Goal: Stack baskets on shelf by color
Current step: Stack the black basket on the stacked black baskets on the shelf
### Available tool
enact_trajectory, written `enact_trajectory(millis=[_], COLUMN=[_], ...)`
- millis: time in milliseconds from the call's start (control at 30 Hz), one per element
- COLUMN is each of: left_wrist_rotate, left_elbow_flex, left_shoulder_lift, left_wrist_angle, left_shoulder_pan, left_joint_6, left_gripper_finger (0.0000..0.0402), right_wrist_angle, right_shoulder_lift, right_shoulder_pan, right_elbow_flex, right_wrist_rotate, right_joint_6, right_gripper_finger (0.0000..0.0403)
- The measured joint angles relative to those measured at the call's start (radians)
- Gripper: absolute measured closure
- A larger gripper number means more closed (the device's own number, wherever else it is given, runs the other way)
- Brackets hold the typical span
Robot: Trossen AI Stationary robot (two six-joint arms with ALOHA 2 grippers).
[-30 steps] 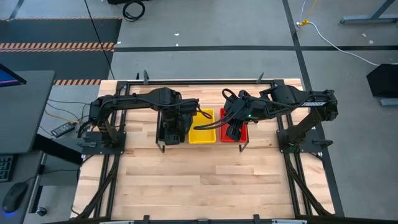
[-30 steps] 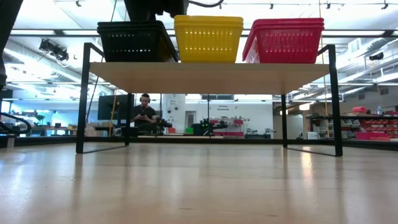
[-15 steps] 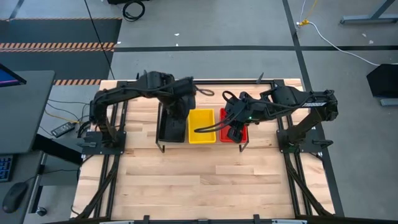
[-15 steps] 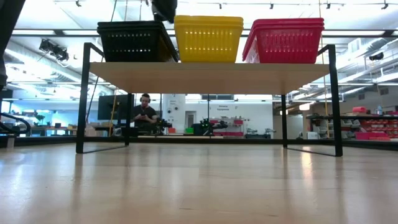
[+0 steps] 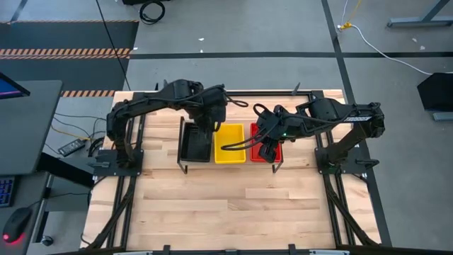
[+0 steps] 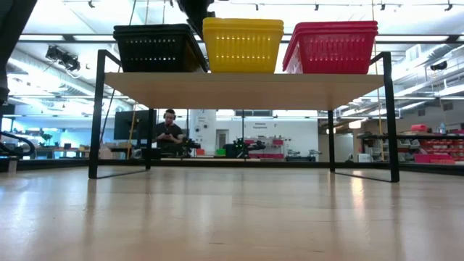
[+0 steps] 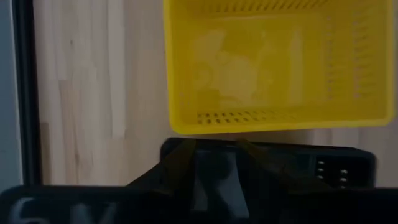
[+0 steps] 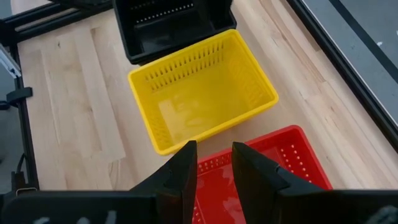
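The counter [image 5: 233, 205] carries the shelf [image 6: 246, 88], and on it the baskets stand in a row: black stack [image 5: 192, 142], yellow stack [image 5: 230, 144], red stack [image 5: 263, 151]. My right jaws [image 8: 210, 163] hang over the red stack with the yellow stack just beyond their tips, a narrow gap between them, gripping nothing. My left jaws [image 5: 207, 120] sit above the seam between black and yellow; they stand partly open

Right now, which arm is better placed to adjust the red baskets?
Right. Its hand hangs over the red baskets; the left hand is farther off, by the black baskets.
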Motion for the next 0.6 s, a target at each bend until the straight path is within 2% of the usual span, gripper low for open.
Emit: enact_trajectory(millis=[233, 600], left_wrist_rotate=[0.032, 0.035], left_elbow_flex=[-0.004, -0.012], left_shoulder_lift=[0.001, 0.040], left_wrist_angle=[-0.017, 0.006], left_shoulder_pan=[0.038, 0.038], left_joint_6=[0.032, 0.068], left_gripper_finger=[0.0281, 0.0281], right_wrist_angle=[-0.001, -0.003], right_shoulder_lift=[0.000, 0.000], right_shoulder_pan=[0.000, 0.000], right_elbow_flex=[0.000, 0.000], right_wrist_rotate=[0.000, 0.000], right_joint_6=[0.000, -0.001], right_gripper_finger=[0.0298, 0.0298])
